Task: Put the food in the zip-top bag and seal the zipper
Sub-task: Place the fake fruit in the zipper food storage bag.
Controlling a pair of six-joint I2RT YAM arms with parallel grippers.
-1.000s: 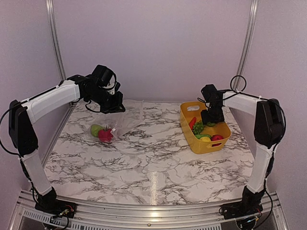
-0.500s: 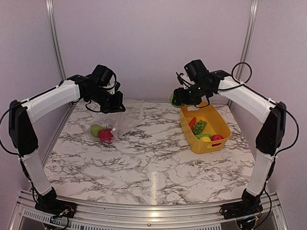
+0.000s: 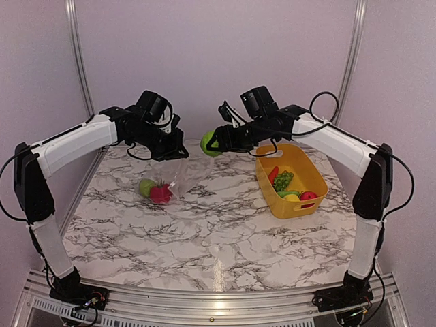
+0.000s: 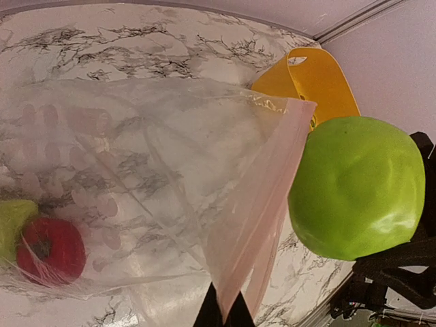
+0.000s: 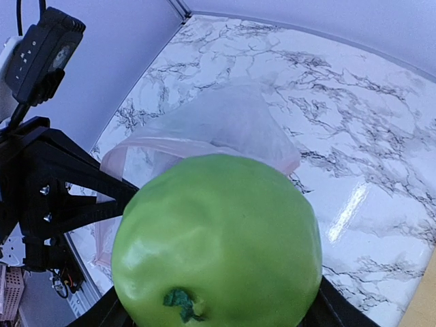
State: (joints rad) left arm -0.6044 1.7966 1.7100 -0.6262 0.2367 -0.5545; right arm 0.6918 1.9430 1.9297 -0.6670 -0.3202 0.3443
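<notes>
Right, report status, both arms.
Left gripper shut on zip-top bag rim, mouth held up. Right gripper holds green bell pepper beside mouth. Two pieces inside. Nothing blocking.

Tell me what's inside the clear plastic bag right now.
Inside the zip-top bag lie a red toy fruit and a light green piece, side by side at its closed end. Anything beneath them is hidden.

The green toy pepper (image 5: 216, 238) is smooth and glossy, the zip-top bag (image 4: 157, 157) thin crinkly plastic, the table (image 3: 218, 231) shiny.
</notes>
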